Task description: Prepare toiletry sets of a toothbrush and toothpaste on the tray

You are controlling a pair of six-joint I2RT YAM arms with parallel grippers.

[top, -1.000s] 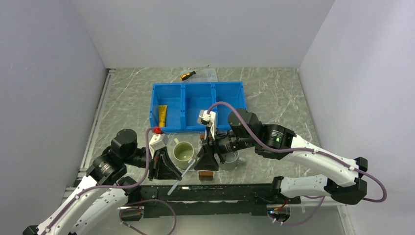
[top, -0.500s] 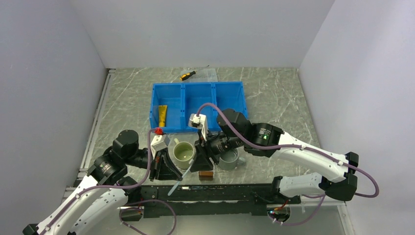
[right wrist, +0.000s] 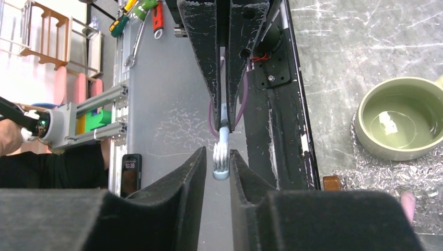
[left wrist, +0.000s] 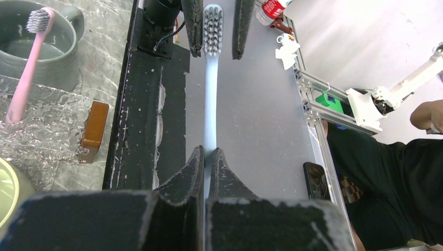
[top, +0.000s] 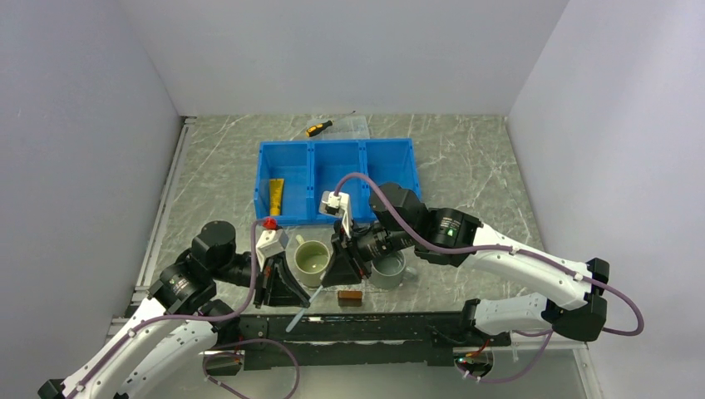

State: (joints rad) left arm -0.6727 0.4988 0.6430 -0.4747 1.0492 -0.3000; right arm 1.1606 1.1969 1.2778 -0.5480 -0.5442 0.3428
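**Step in hand, as I judge it:** a handover of the toothbrush (left wrist: 210,94) between your two arms.
- Your left gripper (left wrist: 207,152) is clenched on the handle end.
- Your right gripper (right wrist: 217,157) stands narrowly parted about the bristle head. A gap shows on either side, so it grasps nothing yet.
- The toothbrush is held in the air just to the near side of the tray (left wrist: 52,149), not on it.

**Recommendation:**
- Keep the left clenched until the right has bitten fully.
- Bristles are soft and may let the brush twist, so you would do better to take the neck just below them.
- Only then release the left.

**Containers:**
- The green mug (right wrist: 397,153), just beside the tray, shows nothing inside but a pale glint.
- The grey mug (left wrist: 49,73), at the tray's other side, carries a pink toothbrush (left wrist: 25,70) leaning over its rim towards the tray.
- The blue bin (top: 312,174), beyond the tray, has a yellow tube (top: 275,195) in its left compartment.
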